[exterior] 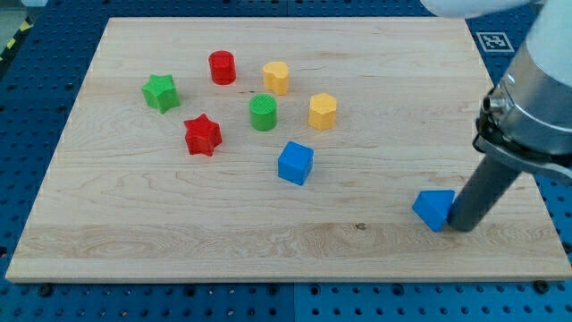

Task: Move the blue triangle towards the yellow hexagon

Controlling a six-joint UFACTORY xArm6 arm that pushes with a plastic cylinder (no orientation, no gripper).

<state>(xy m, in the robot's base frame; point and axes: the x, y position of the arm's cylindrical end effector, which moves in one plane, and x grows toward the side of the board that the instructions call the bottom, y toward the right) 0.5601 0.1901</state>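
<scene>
tip [462, 225] sitting lower right, touching blue triangle [434, 209] | yellow hexagon [323, 111] lying well apart, upper centre | hand: none showing, only rod

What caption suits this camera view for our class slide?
My tip touches the blue triangle at its right, far from both yellow hexagons.

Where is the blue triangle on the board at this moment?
The blue triangle lies near the view's bottom right of the wooden board, with my tip right beside it on the view's right; the blue cube is its nearest block.
</scene>
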